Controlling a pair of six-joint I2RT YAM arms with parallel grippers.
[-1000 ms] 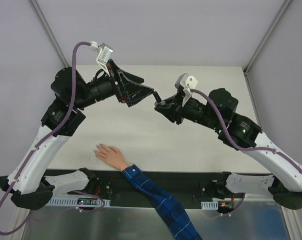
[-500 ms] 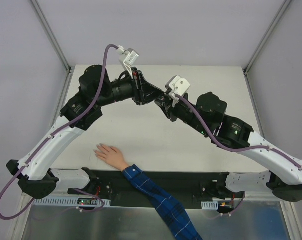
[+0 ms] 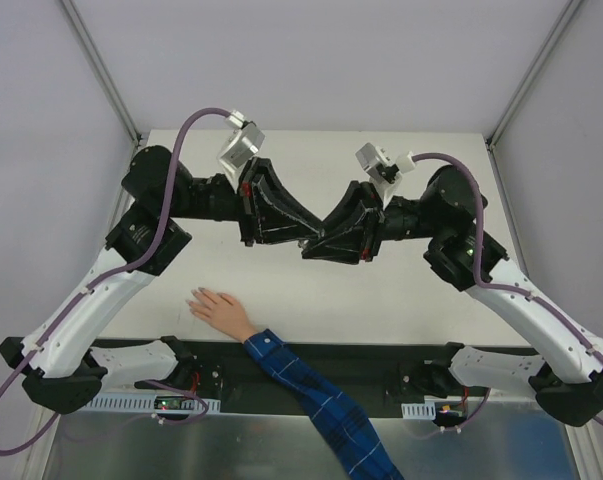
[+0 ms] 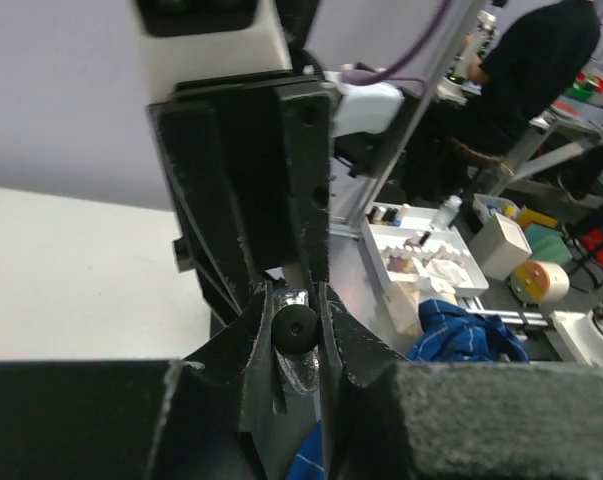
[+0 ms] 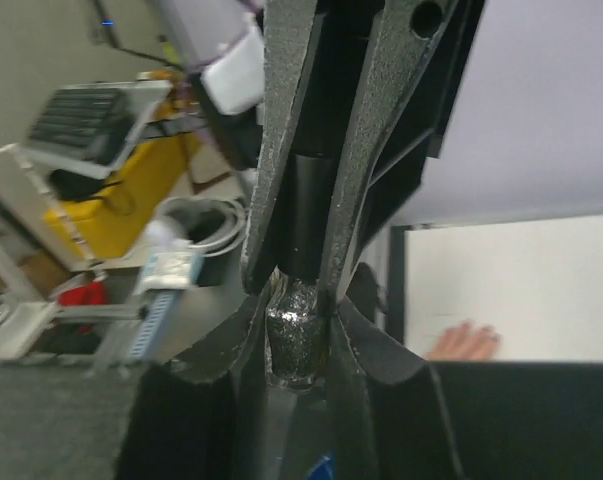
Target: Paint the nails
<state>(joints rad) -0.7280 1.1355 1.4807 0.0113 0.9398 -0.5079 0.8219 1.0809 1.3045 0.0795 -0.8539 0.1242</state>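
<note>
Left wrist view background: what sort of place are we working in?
Probably a robotics lab or workshop: a person among cluttered benches, a white tray of small items, a keyboard, and a white table boxed in by panel walls.

Left arm (image 3: pixel 101 290) and right arm (image 3: pixel 521 310) both raised, elbows out wide, forearms turned inward so my wrists face each other at centre. Left gripper (image 4: pixel 297 320) and right gripper (image 5: pixel 296 330) meet tip to tip (fingers close to interleaving). Right jaws clamped on small bottle (image 5: pixel 296 348); left jaws pinched on its black cap (image 5: pixel 306 215)
</note>
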